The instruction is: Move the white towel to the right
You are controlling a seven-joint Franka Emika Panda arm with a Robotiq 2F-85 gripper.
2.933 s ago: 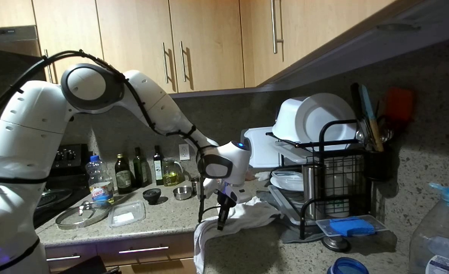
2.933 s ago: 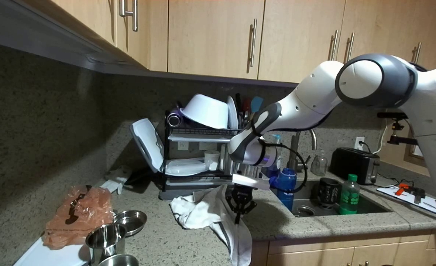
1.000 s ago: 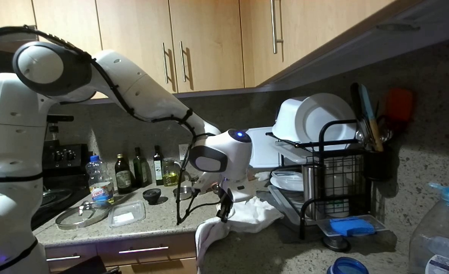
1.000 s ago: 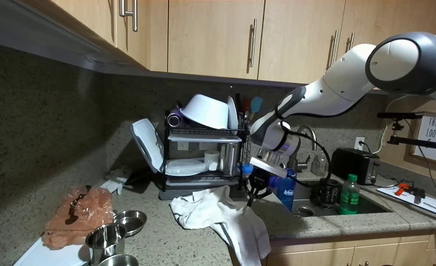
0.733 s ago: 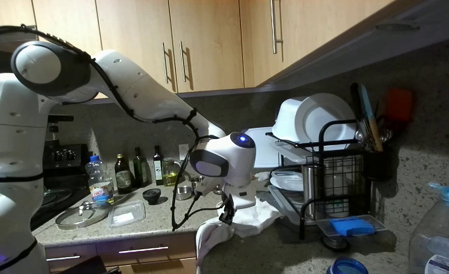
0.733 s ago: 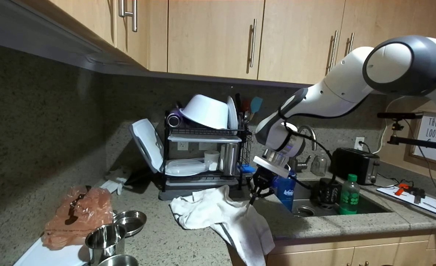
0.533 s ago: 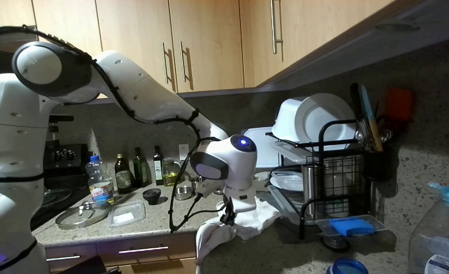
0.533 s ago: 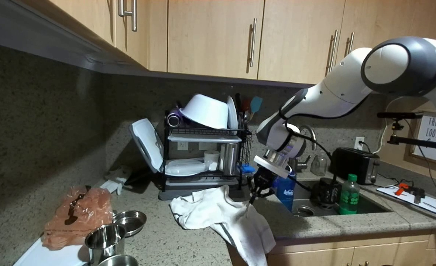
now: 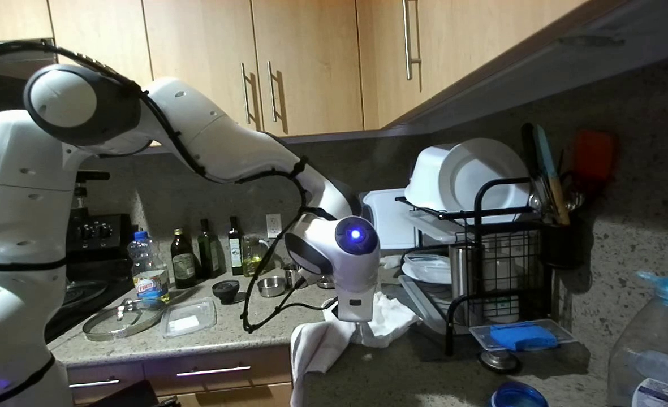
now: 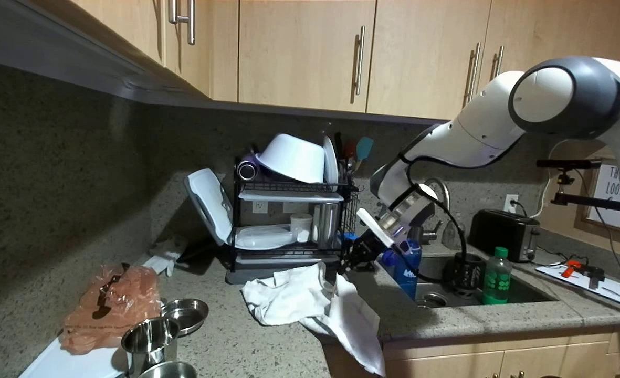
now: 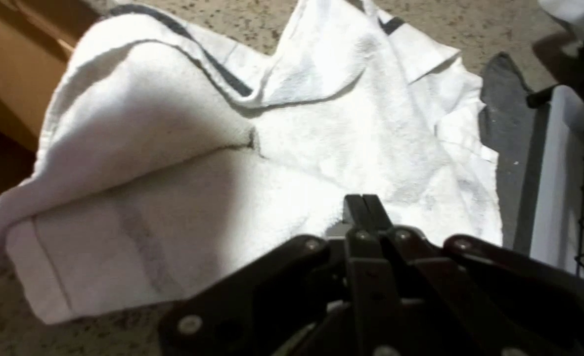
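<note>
Grey-striped and loosely folded, the white towel (image 10: 304, 299) was found on the table (image 10: 252, 346), left of the sink (image 10: 525, 294) in an exterior view, with one flap reaching over the table's near edge. The fingers (image 11: 355, 212) were pressed together, pinching a raised peak of the towel at its right part. Just beyond it stood the dish rack (image 10: 289, 187), a white bowl (image 10: 293, 157) tilted on its upper tier. An orange plastic bag (image 10: 113, 310) and a steel pot (image 10: 151, 349) were noted close together, to the left. A blue bottle (image 10: 408, 275) stood at right, near the sink.
</note>
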